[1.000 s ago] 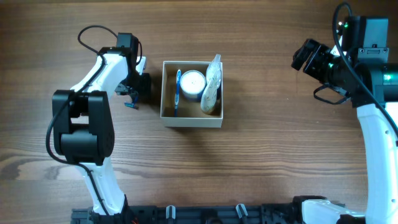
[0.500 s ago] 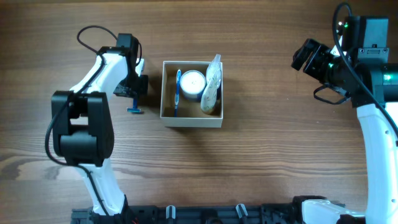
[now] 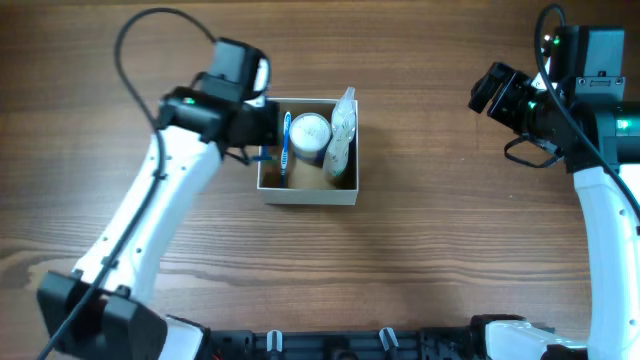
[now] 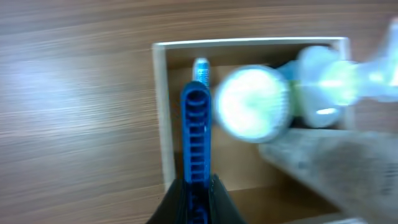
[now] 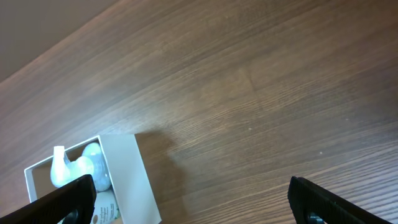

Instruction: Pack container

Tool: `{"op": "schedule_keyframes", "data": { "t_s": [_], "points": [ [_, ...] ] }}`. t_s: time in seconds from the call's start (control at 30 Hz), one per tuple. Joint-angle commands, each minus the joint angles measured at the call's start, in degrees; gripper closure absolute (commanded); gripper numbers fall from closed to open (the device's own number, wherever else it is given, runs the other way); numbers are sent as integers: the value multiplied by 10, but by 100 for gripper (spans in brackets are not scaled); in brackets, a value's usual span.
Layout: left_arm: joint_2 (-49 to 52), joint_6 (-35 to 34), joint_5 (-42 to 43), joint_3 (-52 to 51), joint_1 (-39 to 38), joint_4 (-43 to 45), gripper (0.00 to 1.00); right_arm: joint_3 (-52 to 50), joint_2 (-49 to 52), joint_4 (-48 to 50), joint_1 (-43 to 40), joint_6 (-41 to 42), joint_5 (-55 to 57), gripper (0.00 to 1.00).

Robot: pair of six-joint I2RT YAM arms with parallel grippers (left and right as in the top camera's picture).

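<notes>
The container is a square white-walled box with a tan inside, at mid-table. It holds a blue toothbrush, a white-lidded jar and a pale pouch. My left gripper hovers over the box's left wall. In the left wrist view, that gripper is shut on a blue ribbed handle, which points into the container beside the jar. My right gripper stands open at the far right, well away. In its wrist view, bare wood and part of the box lie between its fingers.
The left arm's white link crosses the table from the lower left up to the box. The right arm's base and column stand along the right edge. From the right wrist, the container's white wall shows at lower left.
The left gripper shut on the blue handle left of the box, lifted it and swung right to the container's left wall. The right arm has stayed still.
</notes>
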Motion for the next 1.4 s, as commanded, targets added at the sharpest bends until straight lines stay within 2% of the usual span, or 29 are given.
{"op": "schedule_keyframes", "data": {
  "t_s": [0.0, 0.1, 0.13, 0.17, 0.2, 0.23, 0.27, 0.3, 0.43, 0.6, 0.73, 0.97, 1.03, 1.13, 1.2, 1.37],
  "points": [
    [55, -83, -2, -3, -24, 23, 92, 6, 4, 1, -1, 7, -7, 0],
    [92, -92, -12, -3, -24, 26, 92, 6, 4, 1, -1, 7, -7, 0],
    [94, -92, -35, -3, -21, 25, 85, 6, 4, 1, -1, 7, -7, 0],
    [90, -92, -43, -2, -21, 24, 68, 6, 4, 1, -1, 7, -7, 0],
    [85, -92, -43, -2, -20, 24, 37, 6, 4, 1, -1, 7, -7, 0],
    [74, -92, -43, -2, -20, 22, 19, 6, 4, 1, -1, 7, -7, 0],
    [57, -91, -43, -1, -20, 10, 7, 6, 4, 1, -1, 7, -7, 0],
    [35, -91, -43, 2, -20, -7, 2, 6, 4, 1, -1, 7, -7, 0],
    [-31, -92, -42, 10, -22, -46, 0, 6, 4, 1, -1, 7, -7, 0],
    [-191, -92, -4, 10, -21, -107, 0, 6, 4, 1, -1, 7, -7, 0],
    [-282, -70, -20, 10, -20, -156, 0, 6, 4, 1, -1, 7, -7, 0],
    [-399, -70, -50, -22, -12, -142, 0, 6, 4, 1, -1, 7, -7, 0],
    [-433, -70, -46, -69, 19, -103, 0, 6, 4, 1, -1, 7, -7, 0],
    [-528, -70, 28, -249, 136, 27, 0, 6, 4, 1, -1, 7, -7, 0],
    [-577, -70, 57, -346, 176, 86, 0, 6, 4, 1, -1, 7, -7, 0],
    [-717, -70, 70, -581, 198, 208, 0, 6, 4, 1, -1, 7, -7, 0]
  ]
}}
